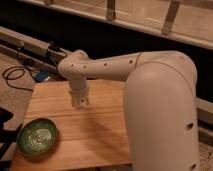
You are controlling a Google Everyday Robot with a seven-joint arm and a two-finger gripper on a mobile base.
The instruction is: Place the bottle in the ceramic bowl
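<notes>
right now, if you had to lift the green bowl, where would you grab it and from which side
Probably the rim of the ceramic bowl, at the edge facing the gripper, which hangs over the middle of the wooden table; come straight down. It sits upright, shallow and round, so the thin rim is the only pinchable part.

The robot's arm (160,100) was white, fat and round, like a big smooth tube. A row of small dark dots ran along its long part. It got thinner past a round bend. The small pale gripper (80,102) was at its end, well above the wooden table (100,137).
</notes>
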